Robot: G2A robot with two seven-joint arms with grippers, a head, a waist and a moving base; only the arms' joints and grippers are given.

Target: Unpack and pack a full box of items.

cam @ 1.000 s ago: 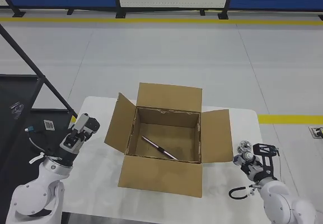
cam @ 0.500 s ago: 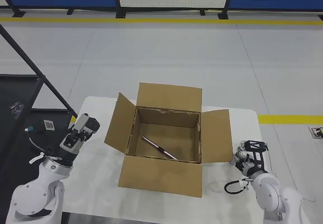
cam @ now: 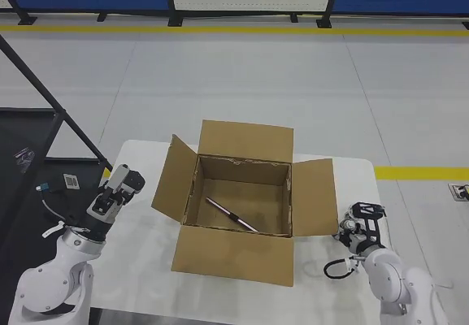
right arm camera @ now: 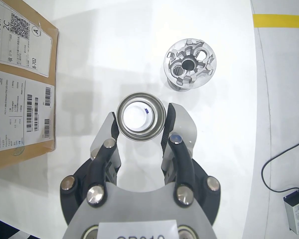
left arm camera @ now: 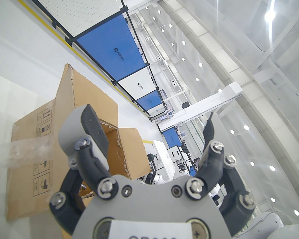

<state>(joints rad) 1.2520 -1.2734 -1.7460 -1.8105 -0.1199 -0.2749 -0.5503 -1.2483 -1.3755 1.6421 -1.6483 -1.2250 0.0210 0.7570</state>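
1. The box (cam: 234, 256) stands open in the middle of the counter (cam: 145, 244), with all four flaps folded outward.
2. A thin dark rod (cam: 232, 214) lies slantwise on the box's floor.
3. A metal ring (right arm camera: 139, 132) stands upright on the counter to the right of the box, near the right flap, with its open mouth facing up.
4. A cast metal hub (right arm camera: 196, 74) with a hole through its middle stands on the counter just beyond the ring. It is near the ring but not touching it.
5. The right jaws are apart and straddle the ring, low over the counter. Their pads (right arm camera: 167, 120) sit one on each side of the rim. One looks to be at the rim and the other just off it, and I cannot tell whether either presses.
6. Two printed labels (right arm camera: 20, 80) are stuck on the outside of the box's right flap, beside the ring.
7. A black cable (cam: 336, 268) loops off the right arm, above the counter's near right corner.
8. The left jaws are wide apart and hold nothing. Their ribbed pads (left arm camera: 94, 128) tilt upward toward the box's left flap and the ceiling.
9. The left arm (cam: 119, 191) is at the counter's left edge, well apart from the box.
10. A black frame (cam: 23, 81) slants up past the counter's left side.
11. A yellow line (cam: 433, 172) runs along the floor to the right of the counter.
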